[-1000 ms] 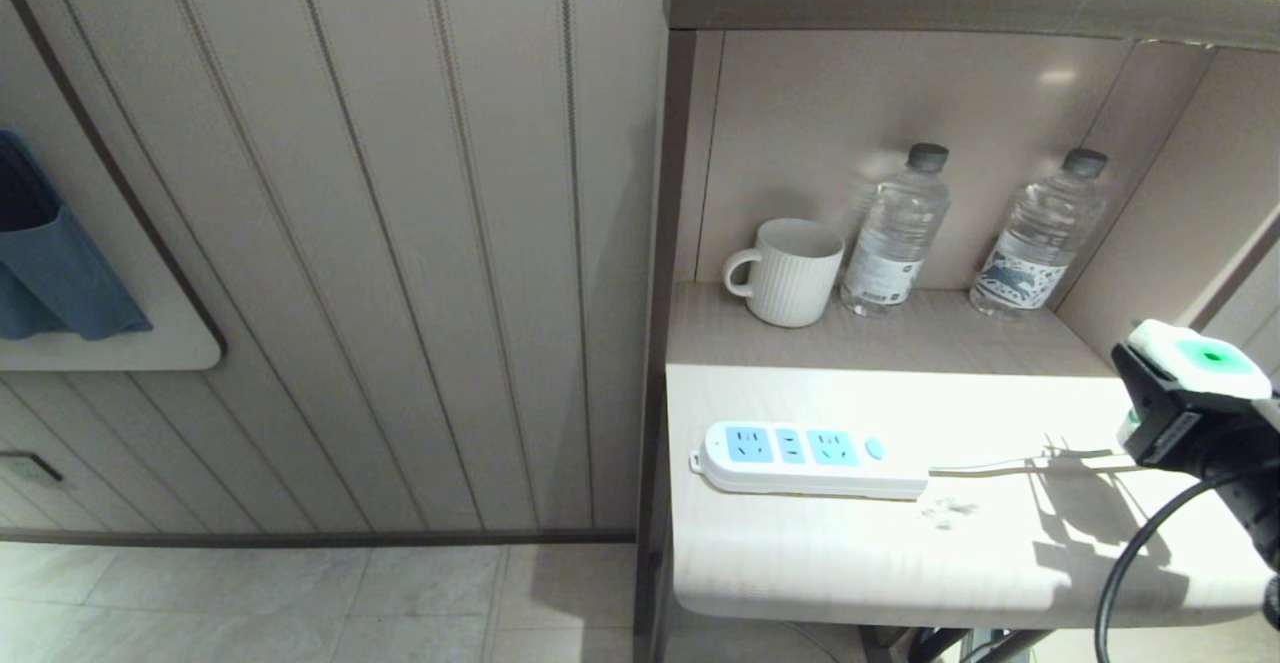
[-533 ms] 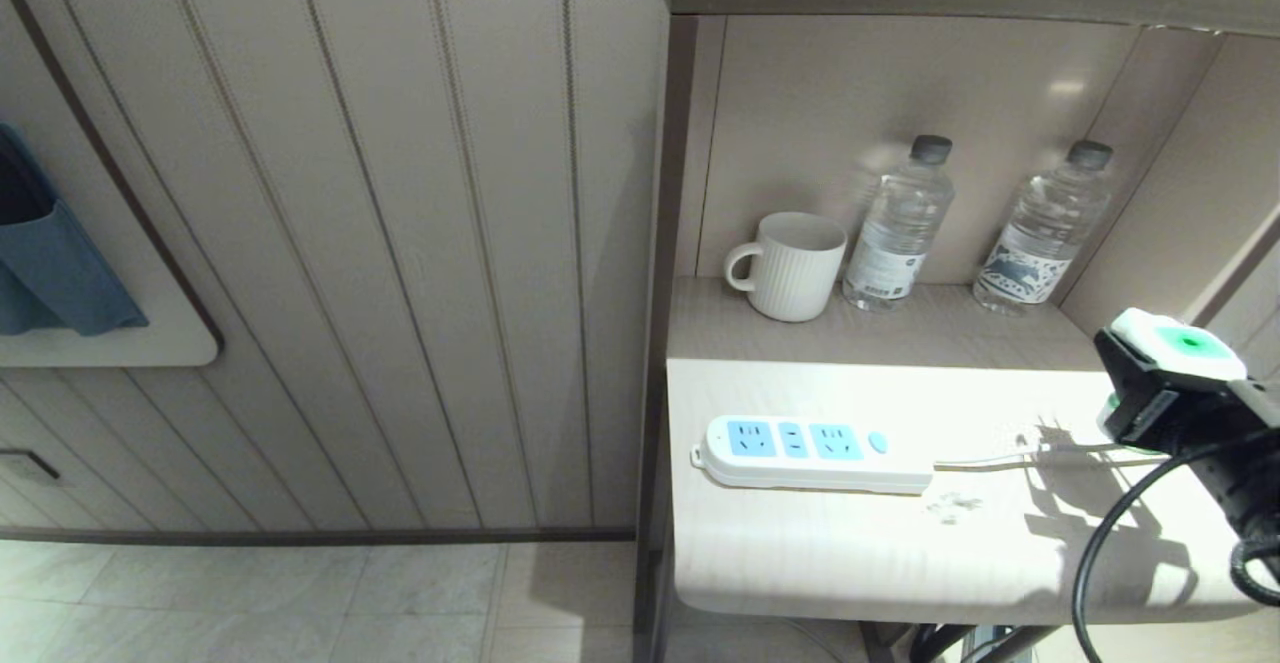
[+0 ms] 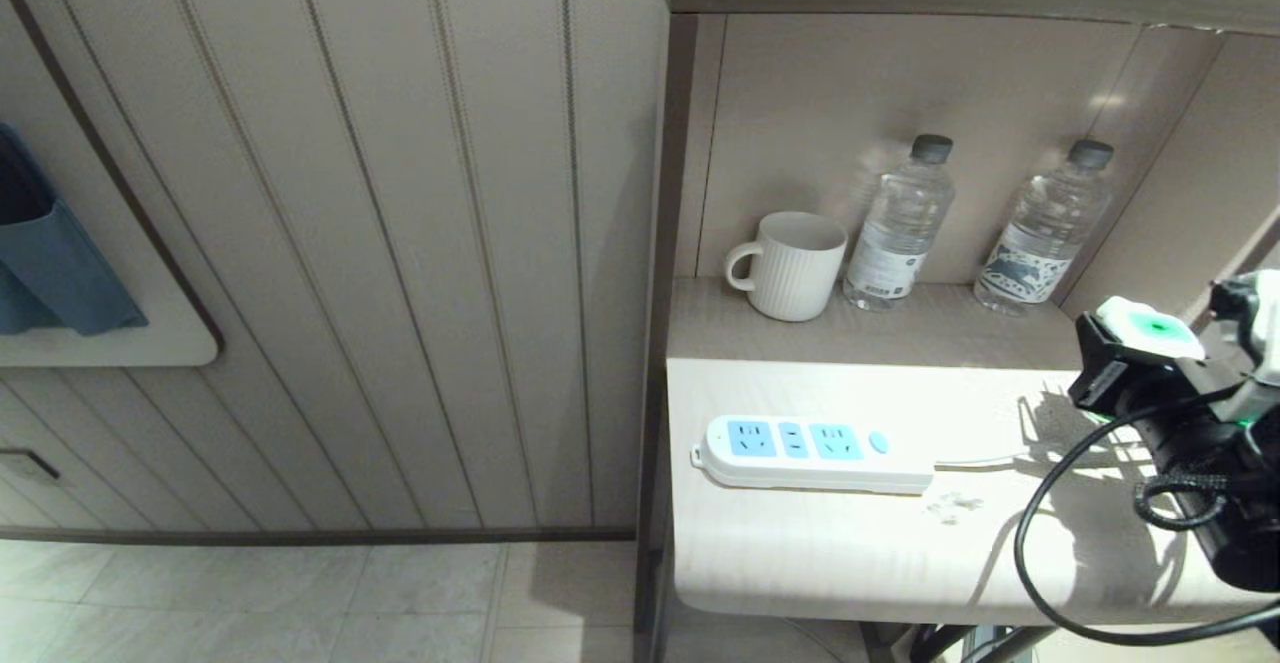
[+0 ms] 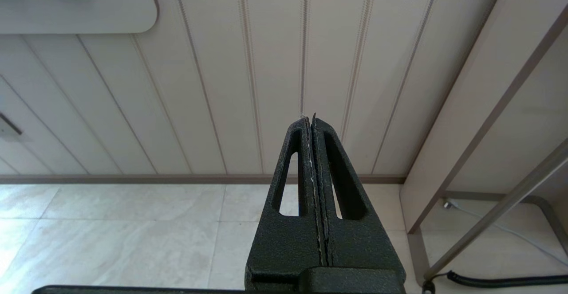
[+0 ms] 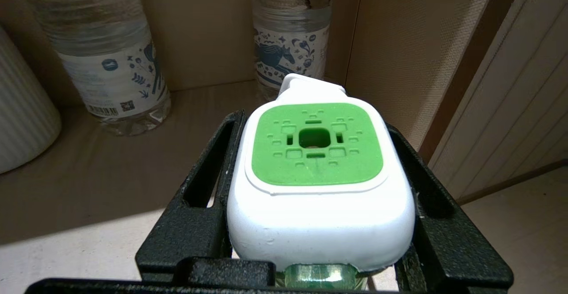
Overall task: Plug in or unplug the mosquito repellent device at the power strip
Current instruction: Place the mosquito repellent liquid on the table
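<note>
Glossy white plastic is seen on the mosquito repellent device (image 5: 319,214) (matt green on top), rough black texture on the right gripper (image 5: 319,196), and pale wood-grain laminate on the table (image 3: 800,553).

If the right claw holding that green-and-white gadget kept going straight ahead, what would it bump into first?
Probably the clear water bottle with the horse label, directly beyond the green-and-white mosquito repellent device in the right gripper; depth is unclear.
</note>
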